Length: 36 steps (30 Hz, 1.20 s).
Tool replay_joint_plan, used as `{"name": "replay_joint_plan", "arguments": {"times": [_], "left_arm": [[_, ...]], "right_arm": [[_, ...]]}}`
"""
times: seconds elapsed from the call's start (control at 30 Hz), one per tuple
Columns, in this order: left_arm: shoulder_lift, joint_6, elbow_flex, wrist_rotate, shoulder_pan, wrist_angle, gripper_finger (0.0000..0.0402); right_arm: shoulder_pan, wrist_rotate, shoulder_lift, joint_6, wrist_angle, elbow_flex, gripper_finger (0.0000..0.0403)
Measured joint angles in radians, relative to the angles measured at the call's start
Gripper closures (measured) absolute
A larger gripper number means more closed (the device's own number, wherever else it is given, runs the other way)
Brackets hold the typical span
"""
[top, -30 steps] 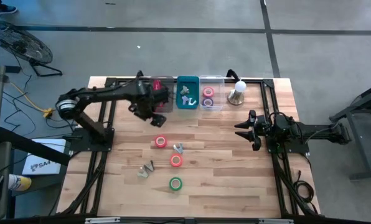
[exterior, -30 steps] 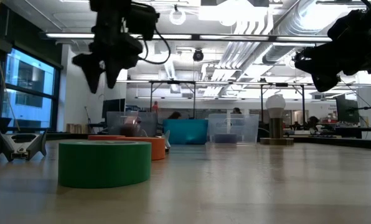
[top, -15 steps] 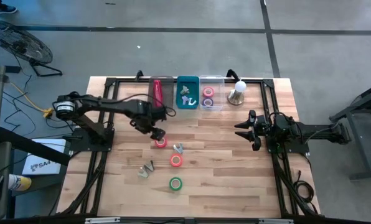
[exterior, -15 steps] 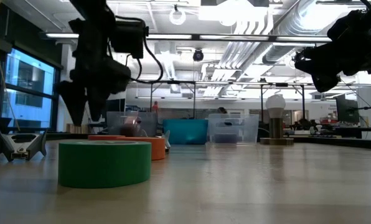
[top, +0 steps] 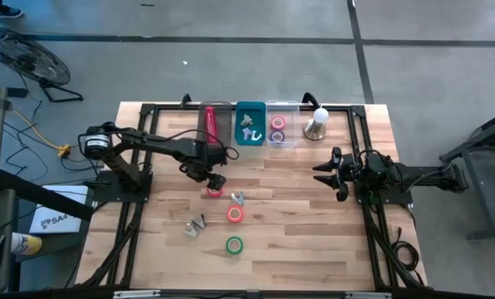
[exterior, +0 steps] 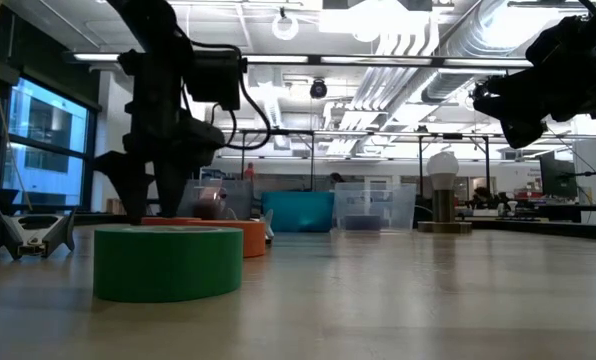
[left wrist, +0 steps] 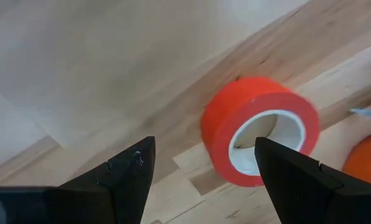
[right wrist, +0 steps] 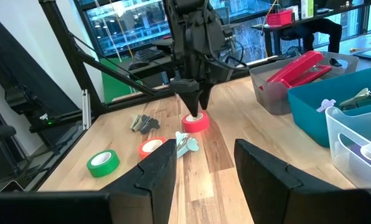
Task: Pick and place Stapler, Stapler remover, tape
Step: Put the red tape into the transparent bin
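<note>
From high up: shows the left gripper [top: 213,180] low over the red tape [top: 214,191], near the middle of the worktop [top: 314,241]. Shows the orange tape [top: 235,214] and the green tape [top: 233,245] nearer the front edge, with one remover [top: 237,198] just beside the red tape. Shows the stapler [top: 208,124] lying in the grey bin [top: 217,137] at the back, and more tape in the clear bin [top: 281,143]. Shows the right gripper [top: 328,173] waiting well apart, off to the side.

From down low: shows the left gripper [exterior: 143,205] pointing down behind the green tape [exterior: 167,262], tips close to the wood. Hides most of the red tape.

From the left wrist: shows both fingers [left wrist: 120,177] spread wide with nothing between them. Shows the red tape [left wrist: 260,130] lying flat, a bright red ring with a pale core, a bit off to one side of the gap.

From the right wrist: shows the left gripper [right wrist: 197,102] right above the red tape [right wrist: 195,122], maybe just touching its top. Shows the right arm's own fingers [right wrist: 157,168] spread and holding nothing.

Looks like the reach-down step for the red tape. Next, probably: line up so one finger goes inside the ring, go a little lower, then squeeze the wall of the ring. Could slide on the smooth wood if pushed from the side.
</note>
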Motion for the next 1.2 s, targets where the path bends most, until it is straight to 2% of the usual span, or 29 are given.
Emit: {"name": "replay_joint_plan", "arguments": {"times": [0.27,0.53,1.03,1.13,1.2], "left_arm": [[0.067,-0.005,0.003,-0.027,-0.005,0.011,0.0134],[0.075,0.022,0.004,-0.060,-0.019,0.006,0.0144],[0.077,0.056,0.000,-0.076,-0.043,-0.023,0.0327],[0.077,0.081,0.001,-0.073,-0.043,-0.028,0.0357],[0.077,0.091,0.001,-0.068,-0.043,-0.028,0.0362]], "right_arm": [[0.000,0.000,0.000,0.000,0.000,0.000,0.0249],[0.000,0.000,0.000,0.000,0.000,0.000,0.0249],[0.000,0.000,0.000,0.000,0.000,0.000,0.0249],[0.000,0.000,0.000,0.000,0.000,0.000,0.0249],[0.000,0.000,0.000,0.000,0.000,0.000,0.0249]]}}
